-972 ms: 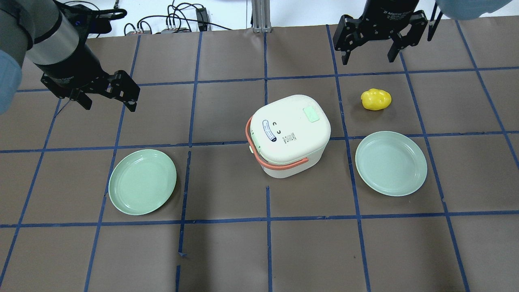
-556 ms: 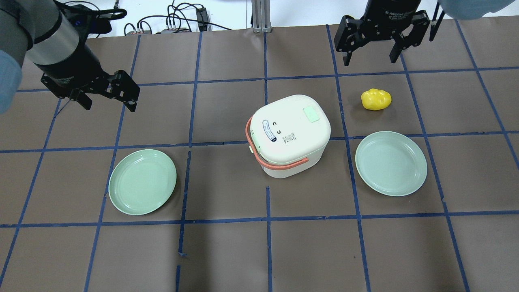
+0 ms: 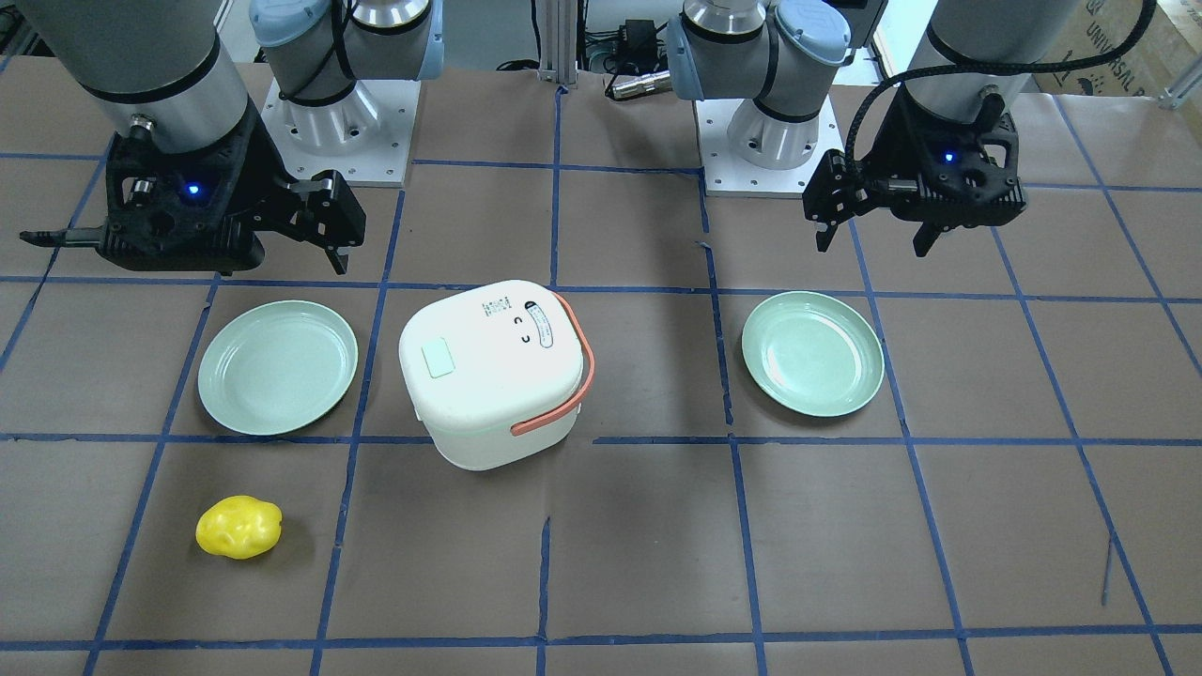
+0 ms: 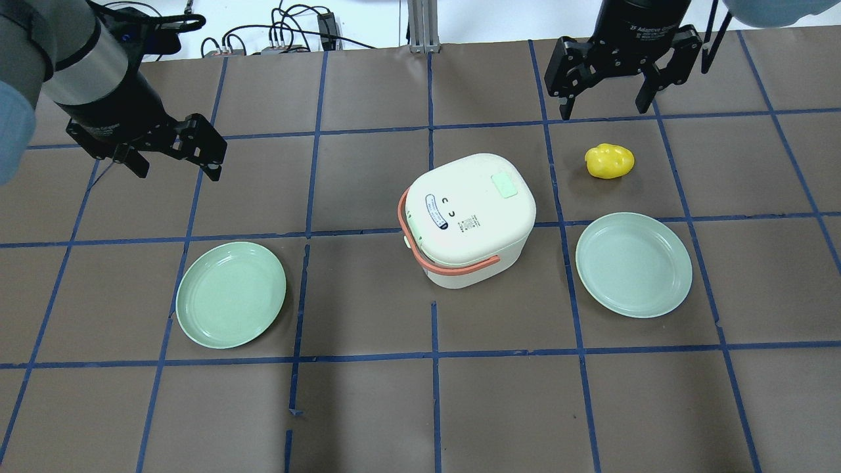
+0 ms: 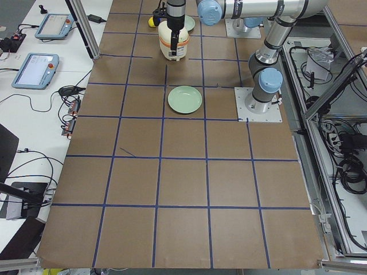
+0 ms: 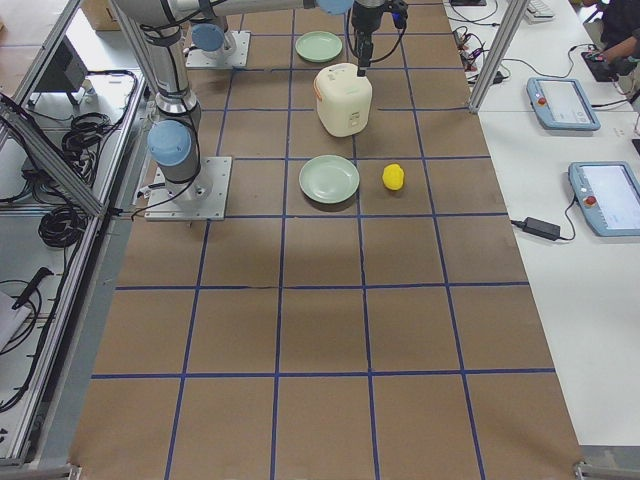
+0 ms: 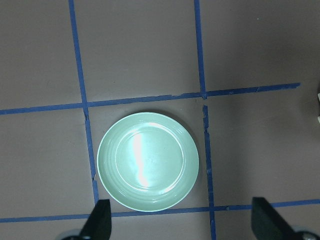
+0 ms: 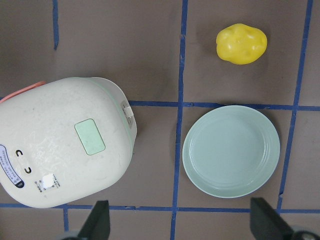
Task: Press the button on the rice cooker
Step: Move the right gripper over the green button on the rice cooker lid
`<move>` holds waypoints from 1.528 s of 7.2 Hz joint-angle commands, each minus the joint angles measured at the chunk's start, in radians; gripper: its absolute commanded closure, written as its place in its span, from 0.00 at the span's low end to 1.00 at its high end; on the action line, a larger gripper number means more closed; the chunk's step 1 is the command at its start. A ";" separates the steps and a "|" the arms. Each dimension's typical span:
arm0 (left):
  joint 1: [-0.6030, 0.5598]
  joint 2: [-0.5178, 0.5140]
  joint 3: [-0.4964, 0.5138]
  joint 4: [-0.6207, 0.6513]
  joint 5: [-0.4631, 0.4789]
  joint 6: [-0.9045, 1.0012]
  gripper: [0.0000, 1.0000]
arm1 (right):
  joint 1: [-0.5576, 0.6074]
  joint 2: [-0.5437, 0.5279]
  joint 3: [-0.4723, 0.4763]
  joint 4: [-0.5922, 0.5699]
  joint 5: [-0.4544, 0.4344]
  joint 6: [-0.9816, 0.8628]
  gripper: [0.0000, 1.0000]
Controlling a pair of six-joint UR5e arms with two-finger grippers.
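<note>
Going left to right in the overhead view, your left tool [image 4: 177, 171] hangs well above the brown paper-covered surface [image 4: 368, 407] with its blue tape grid. Its fingers are spread wide and it's gripping nothing. Its wrist camera looks pretty much straight down on the left pale green round plastic plate [image 4: 230, 294], which is empty.

Dead centre is the white, rounded plastic rice cooker [image 4: 470, 213] with its lid closed. The salmon-orange carry handle [image 4: 453, 266] is folded down around the left and near sides.

The thing you care about is the small mint-green rectangular button [image 4: 504, 184]. It sits on top of the lid, near the far right corner, and nothing is touching it.

Just right of the cooker and further back is a lumpy yellow plastic piece [image 4: 610, 161]; can't tell what it's meant to be. In front of that, beside the cooker, is the right pale green round plate [image 4: 633, 264], also empty.

Your right tool [image 4: 602, 110] is up high too, with its fingers wide apart and empty, well apart from the button. Its wrist camera catches the cooker, the right plate and the yellow piece all in one shot.
</note>
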 commanded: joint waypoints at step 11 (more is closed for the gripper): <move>0.000 0.000 0.000 0.000 0.000 0.000 0.00 | 0.138 0.082 0.175 -0.209 0.033 0.028 0.98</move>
